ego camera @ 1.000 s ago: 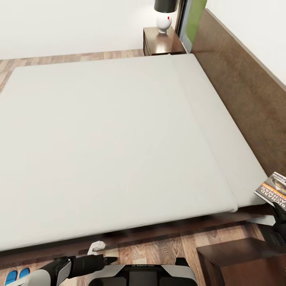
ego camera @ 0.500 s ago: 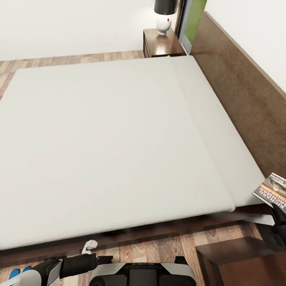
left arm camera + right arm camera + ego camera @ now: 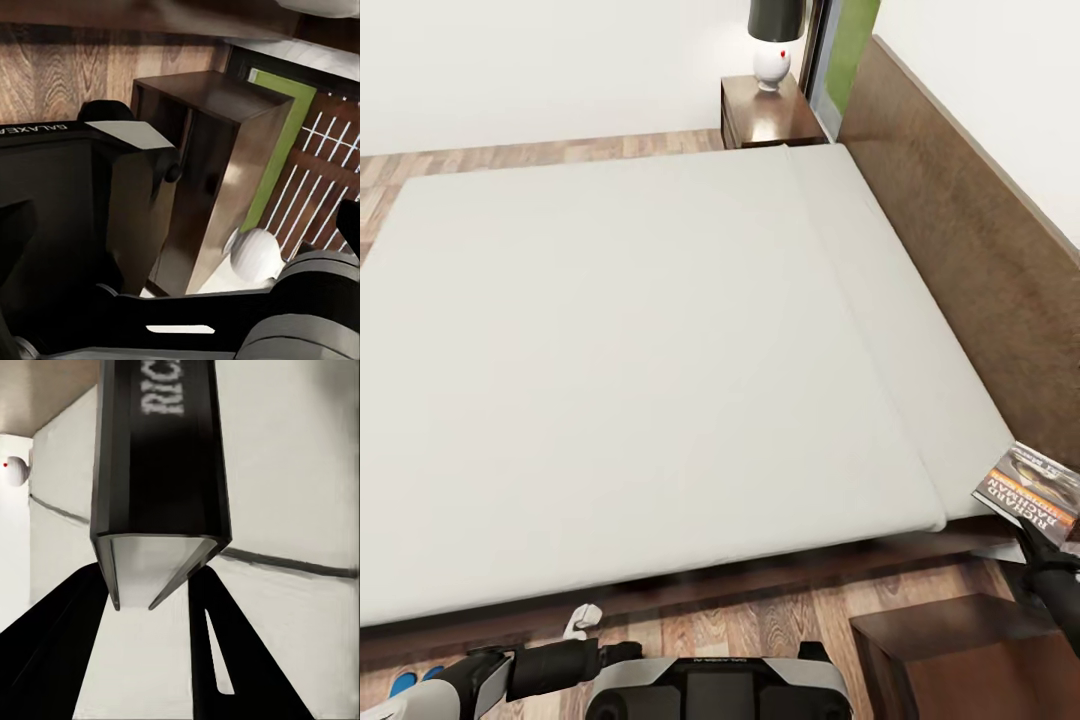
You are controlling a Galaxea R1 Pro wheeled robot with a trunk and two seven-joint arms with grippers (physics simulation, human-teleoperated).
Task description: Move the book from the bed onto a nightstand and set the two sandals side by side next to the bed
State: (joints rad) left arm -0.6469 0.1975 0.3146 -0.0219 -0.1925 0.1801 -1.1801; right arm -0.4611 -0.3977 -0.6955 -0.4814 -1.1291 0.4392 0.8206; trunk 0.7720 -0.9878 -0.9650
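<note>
Dark book (image 3: 159, 472) pinched between right tool (image 3: 150, 585) fingers.

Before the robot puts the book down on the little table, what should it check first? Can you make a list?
1. Book held by the right pincer: ok, pinched between both fingers.
2. Book lifted off the bed: ok.
3. Near nightstand below the book: ok, close by.
4. Room on that nightstand's top: ok where visible.
5. Left pincer: ok, empty, arm low near the floor.
6. Sandals placed: cannot tell, barely visible.
</note>
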